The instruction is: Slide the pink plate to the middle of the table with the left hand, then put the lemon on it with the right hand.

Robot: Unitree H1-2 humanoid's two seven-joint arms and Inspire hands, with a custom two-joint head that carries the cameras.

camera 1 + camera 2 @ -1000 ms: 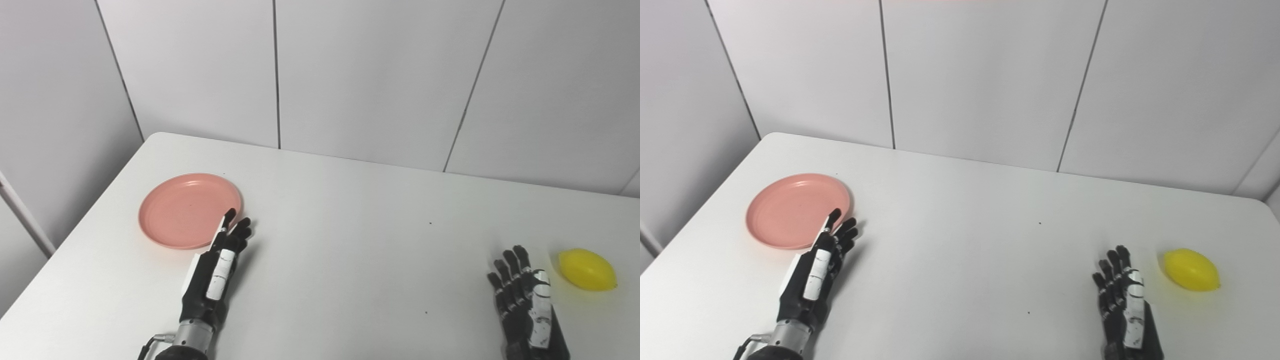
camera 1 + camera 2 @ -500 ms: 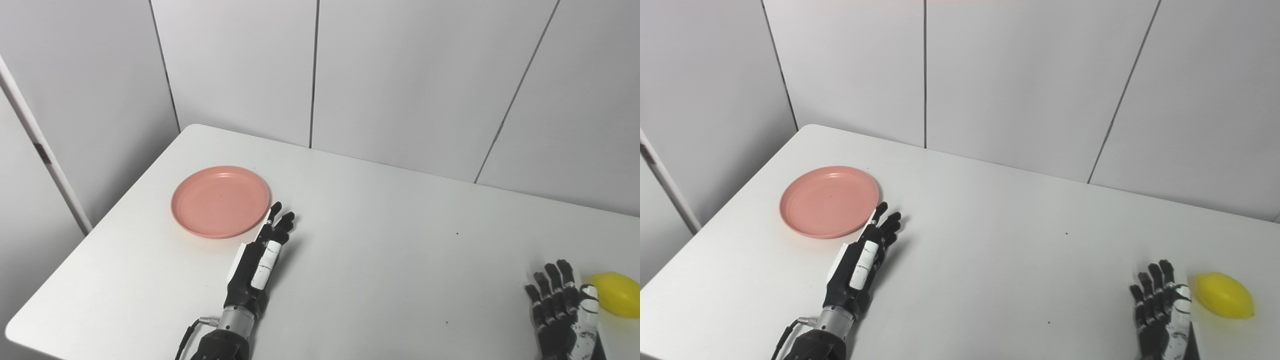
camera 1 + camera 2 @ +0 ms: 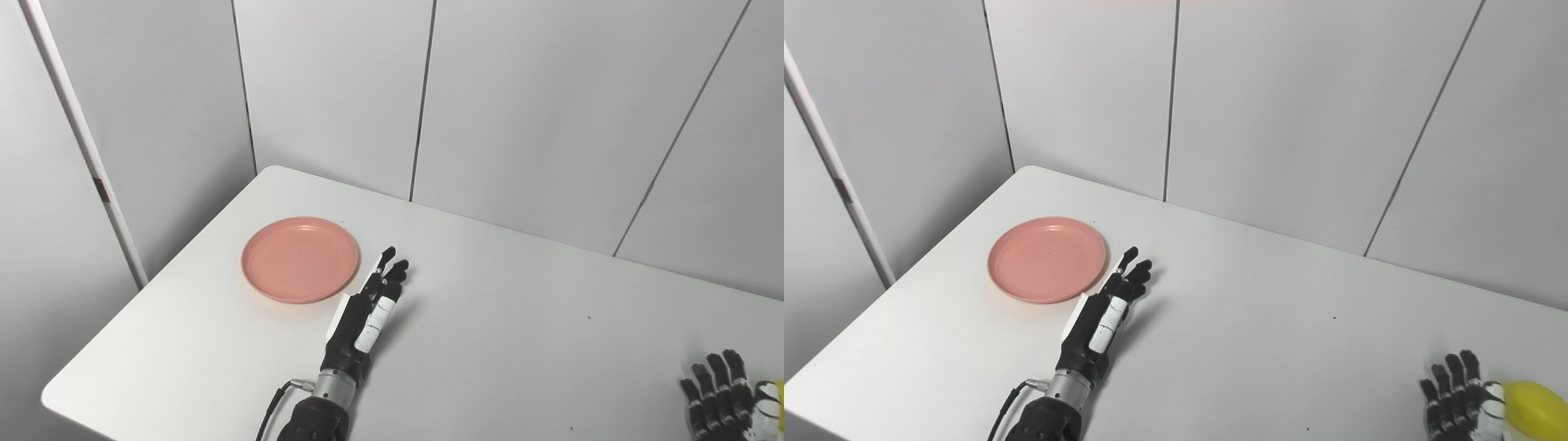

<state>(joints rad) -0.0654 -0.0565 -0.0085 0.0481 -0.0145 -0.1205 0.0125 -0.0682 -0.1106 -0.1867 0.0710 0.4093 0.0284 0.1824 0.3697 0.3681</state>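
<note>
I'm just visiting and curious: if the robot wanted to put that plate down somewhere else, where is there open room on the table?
The widest bare patch lies between the left hand and the right hand, back to the wall panels. Another strip runs along the near edge, left of the left arm. The pink plate takes the far left corner area; the lemon crowds the right hand.

Two head cameras side by side, looking down and forward across the white table (image 3: 490, 343) toward the panelled wall (image 3: 1274, 110), aimed left of centre. Both share the pink plate (image 3: 300, 258), left hand (image 3: 1096, 318) and table's left corner; the lemon (image 3: 1534, 401) shows properly only in the right eye view.
</note>
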